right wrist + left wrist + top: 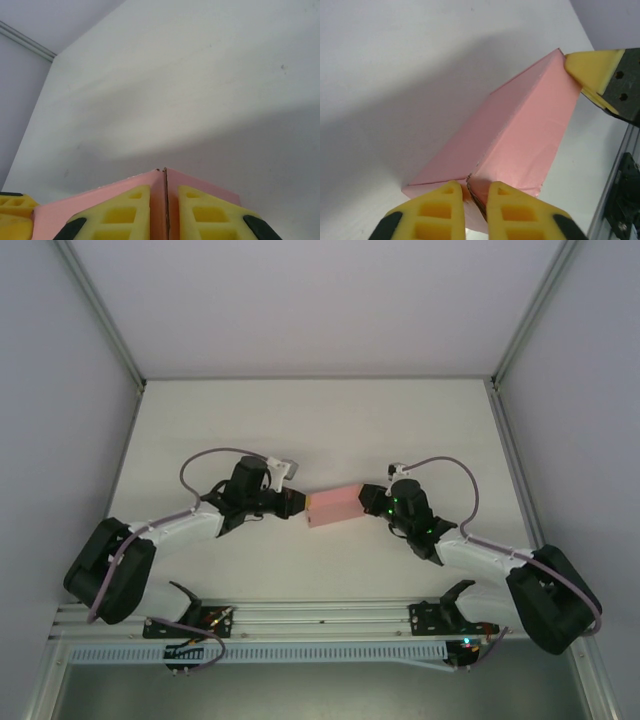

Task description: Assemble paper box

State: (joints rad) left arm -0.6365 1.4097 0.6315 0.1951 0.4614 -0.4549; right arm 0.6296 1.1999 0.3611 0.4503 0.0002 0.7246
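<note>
- One paper box [335, 506], pink, folded into a small rectangular block, held lengthwise between the two arms at the middle of the white tabletop [320, 420].
- Two pincers, one per end: left pincer [300, 503] at the box's left end, right pincer [368, 498] at its right end.
- Four yellow fingers [440, 212] in all, two per pincer.
- From the top camera: just the overall layout, black pincer bodies butted up against the box ends, grip too small to judge there.
- From the left wrist: left pincer pinched together on a thin pink flap edge at the near end of the box, barely a sliver of card between the pads. Also the right pincer's yellow tip touching the far corner, top right.
- From the right wrist: same deal mirrored, right pincer clamped on a thin pink edge standing up between its pads. Also a bit of the left pincer's yellow poking in at the bottom-left corner.
- Can't tell if the box rests on the tabletop or sits slightly off it.
</note>
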